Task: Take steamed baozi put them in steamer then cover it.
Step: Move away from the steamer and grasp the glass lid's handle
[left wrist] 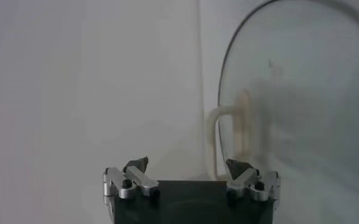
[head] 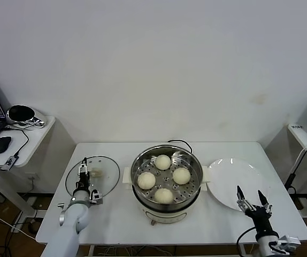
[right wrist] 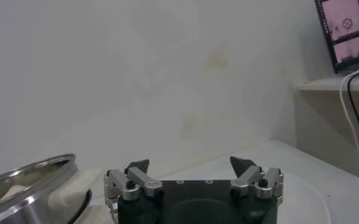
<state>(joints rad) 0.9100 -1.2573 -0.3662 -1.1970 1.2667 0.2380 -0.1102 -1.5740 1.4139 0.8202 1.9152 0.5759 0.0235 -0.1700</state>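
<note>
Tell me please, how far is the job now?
Done: all four baozi lie in the steamer, and the white plate is bare. In hand: the left claw, open, hovers at the glass lid by its handle, not gripping it. The right claw waits open over the plate. Left: grasp the lid and cover the steamer.

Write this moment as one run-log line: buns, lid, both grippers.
baozi: four in steamer | lid: on table, off pot | left gripper: open, over lid handle | right gripper: open, over plate
</note>
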